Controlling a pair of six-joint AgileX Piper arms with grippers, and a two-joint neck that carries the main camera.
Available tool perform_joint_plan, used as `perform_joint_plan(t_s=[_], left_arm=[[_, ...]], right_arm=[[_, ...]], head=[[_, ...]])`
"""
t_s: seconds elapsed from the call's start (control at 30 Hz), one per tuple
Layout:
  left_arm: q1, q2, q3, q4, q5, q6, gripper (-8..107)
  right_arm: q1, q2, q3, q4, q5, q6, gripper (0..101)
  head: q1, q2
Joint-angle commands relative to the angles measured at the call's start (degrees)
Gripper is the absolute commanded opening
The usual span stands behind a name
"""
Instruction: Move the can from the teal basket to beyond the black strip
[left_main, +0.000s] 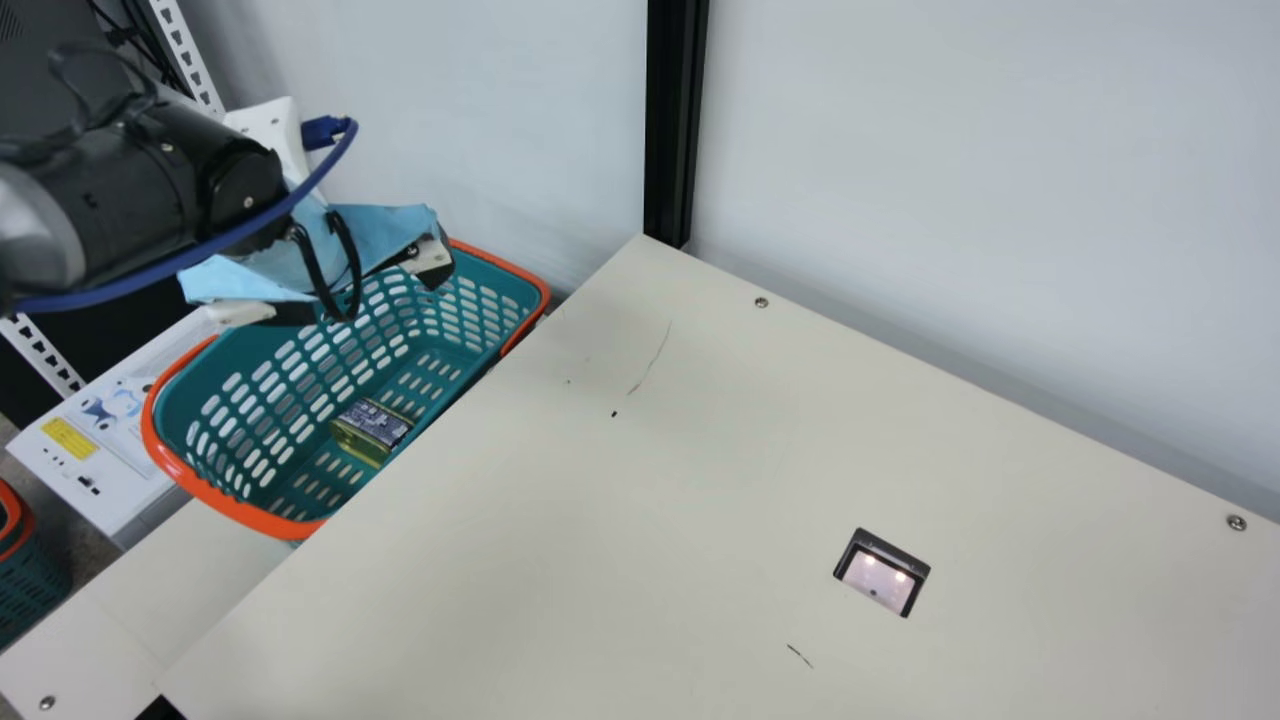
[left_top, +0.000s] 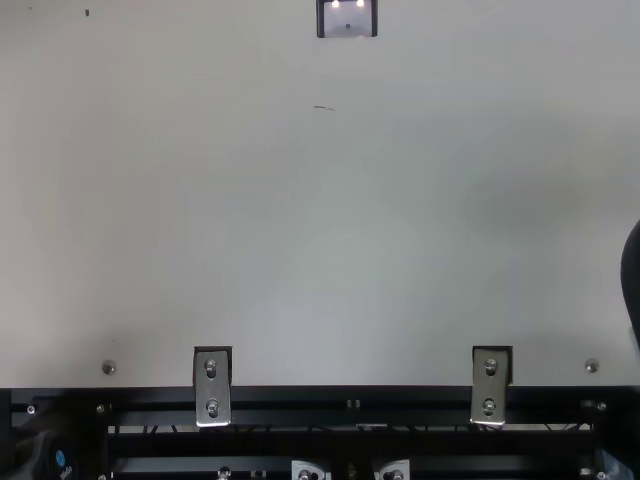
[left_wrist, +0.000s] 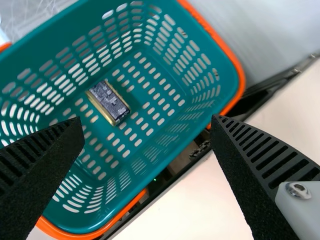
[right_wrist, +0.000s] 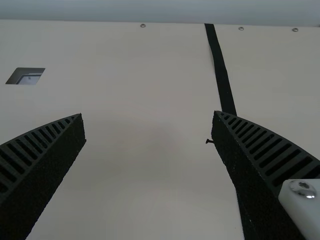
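Note:
Above the teal basket, my left gripper hangs with its fingers spread. The can, rectangular with a dark printed face and golden sides, lies on the basket's floor near the wall away from the table. In the left wrist view the can rests inside the basket, beyond and apart from the open fingers of my left gripper. My right gripper is open over the table, and the black strip runs past its one finger.
A framed square opening is set in the cream table. A black post stands at the table's far corner against the pale wall. A white box sits beside the basket, and another basket is at the far left.

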Motion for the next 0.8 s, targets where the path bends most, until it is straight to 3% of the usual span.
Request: perform_joint_plan(t_s=[0.0, 0.27, 0.77], left_arm=[[0.8, 1.6, -0.1, 0.0, -0.3, -2.2, 90], [6.1, 7.5, -1.7, -4.0, -2.0, -1.1, 90], [15.8, 20.9, -9.8, -15.6, 0.5, 18.0, 90]], right_arm=[[0.0, 0.0, 0.0, 0.0, 0.0, 0.0, 101], [0.0, 0.0, 0.0, 0.0, 0.0, 0.0, 101], [0.0, 0.0, 0.0, 0.0, 0.0, 0.0, 101]], head=[[-2.2, 1.0], [-2.2, 1.0], [-2.2, 1.0]])
